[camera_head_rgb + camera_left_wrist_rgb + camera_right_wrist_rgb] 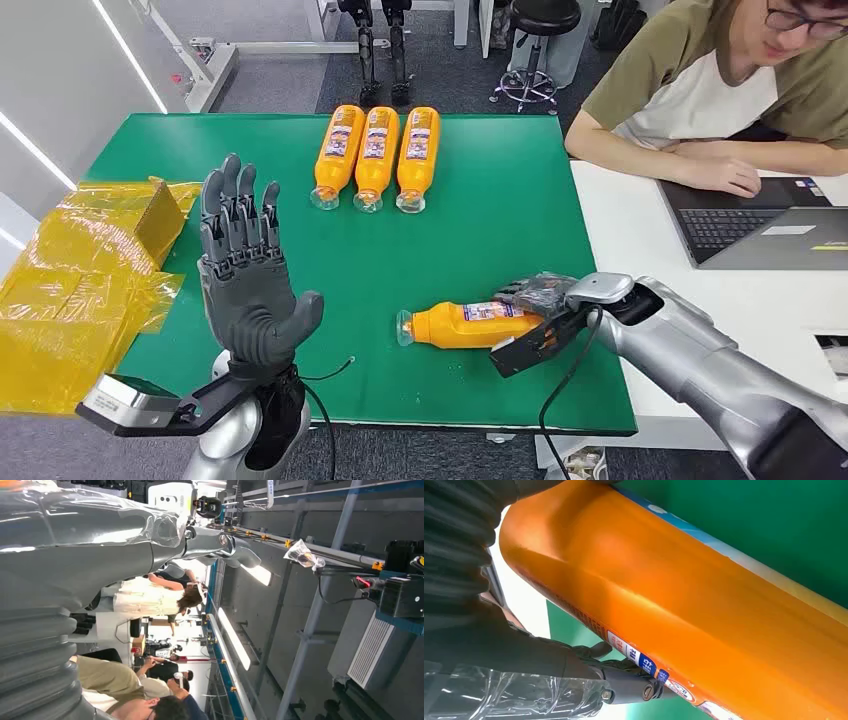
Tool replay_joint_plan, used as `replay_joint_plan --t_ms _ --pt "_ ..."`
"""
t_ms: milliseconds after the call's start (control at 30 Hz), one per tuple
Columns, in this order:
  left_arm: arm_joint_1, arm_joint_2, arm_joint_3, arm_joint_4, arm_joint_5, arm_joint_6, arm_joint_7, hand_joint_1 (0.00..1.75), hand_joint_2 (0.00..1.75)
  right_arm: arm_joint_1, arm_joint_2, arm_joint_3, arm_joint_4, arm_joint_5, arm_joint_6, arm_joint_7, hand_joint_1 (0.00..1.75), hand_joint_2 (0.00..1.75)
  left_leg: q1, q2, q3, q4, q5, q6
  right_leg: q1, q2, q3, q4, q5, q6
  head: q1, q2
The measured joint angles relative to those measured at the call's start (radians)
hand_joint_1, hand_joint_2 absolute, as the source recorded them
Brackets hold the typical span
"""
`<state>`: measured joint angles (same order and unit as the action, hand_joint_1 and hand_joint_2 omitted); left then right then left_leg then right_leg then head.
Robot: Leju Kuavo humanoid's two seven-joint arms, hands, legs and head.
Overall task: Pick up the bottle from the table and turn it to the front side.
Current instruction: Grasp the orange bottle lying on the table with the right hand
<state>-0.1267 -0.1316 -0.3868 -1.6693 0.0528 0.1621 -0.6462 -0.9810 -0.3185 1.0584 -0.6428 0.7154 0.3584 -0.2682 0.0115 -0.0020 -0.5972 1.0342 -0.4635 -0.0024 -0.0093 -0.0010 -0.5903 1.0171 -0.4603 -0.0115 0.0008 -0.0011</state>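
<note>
Right hand (535, 325) is open around the base end of the orange bottle (465, 325), which lies on its side on the green table (500, 200), near the front edge, cap pointing toward the left hand (245, 275). Gripping the base will leave the label free to rotate into view. Bottle looks about at table level; can't tell if it's lifted yet. Left hand is raised, fingers up and spread, holding nothing, probably staged to receive or steady. Three more bottles (375, 155) lie in a row at the far side, labels up, likely already done.
</note>
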Motion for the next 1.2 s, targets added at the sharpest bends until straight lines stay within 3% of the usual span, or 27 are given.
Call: replay_joint_plan --t_ms 233,367,567,900,1067,1200 --pt "0.0 0.0 0.0 0.007 0.003 0.001 0.0 0.0 1.75 -0.001 0.0 0.021 0.049 -0.022 -0.015 0.016 0.05 1.75 0.0 0.0 0.0 0.0 0.0 0.0 0.0 0.0 0.0 0.0 0.0 0.0 0.0 0.0" --pt "0.0 0.0 0.0 0.01 0.006 0.008 0.0 0.0 1.75 0.002 0.0 0.035 0.081 -0.023 -0.06 0.014 1.75 1.75 0.0 0.0 0.0 0.0 0.0 0.0 0.0 0.0 0.0 0.0 0.0 0.0 0.0 0.0" --pt "0.0 0.0 0.002 0.01 0.013 0.029 -0.001 0.0 1.75 0.019 0.007 0.046 0.096 -0.009 -0.174 0.007 1.75 1.75 0.0 0.0 0.0 0.0 0.0 0.0 0.0 0.0 0.0 0.0 0.0 0.0 0.0 0.0" --pt "0.0 0.004 0.002 0.01 0.034 0.046 -0.014 0.0 1.75 0.06 0.016 0.033 0.081 -0.008 -0.256 0.018 1.75 1.75 0.0 0.001 0.001 0.0 0.0 0.0 0.0 0.001 0.0 0.0 0.0 0.0 0.0 0.0" --pt "0.001 0.009 0.002 0.01 0.044 0.063 -0.018 0.0 1.75 0.12 0.008 -0.019 0.017 0.006 -0.356 0.064 1.75 1.75 0.0 0.002 0.002 0.0 -0.001 0.0 0.0 0.002 0.001 0.0 0.0 0.0 0.0 0.0" --pt "0.009 0.01 0.002 0.01 0.045 0.083 -0.018 0.0 1.75 0.226 0.016 -0.118 -0.075 0.002 -0.5 0.116 1.75 1.75 0.0 0.001 0.002 0.0 0.0 0.0 0.0 0.001 0.002 0.0 0.0 0.0 0.0 0.0"
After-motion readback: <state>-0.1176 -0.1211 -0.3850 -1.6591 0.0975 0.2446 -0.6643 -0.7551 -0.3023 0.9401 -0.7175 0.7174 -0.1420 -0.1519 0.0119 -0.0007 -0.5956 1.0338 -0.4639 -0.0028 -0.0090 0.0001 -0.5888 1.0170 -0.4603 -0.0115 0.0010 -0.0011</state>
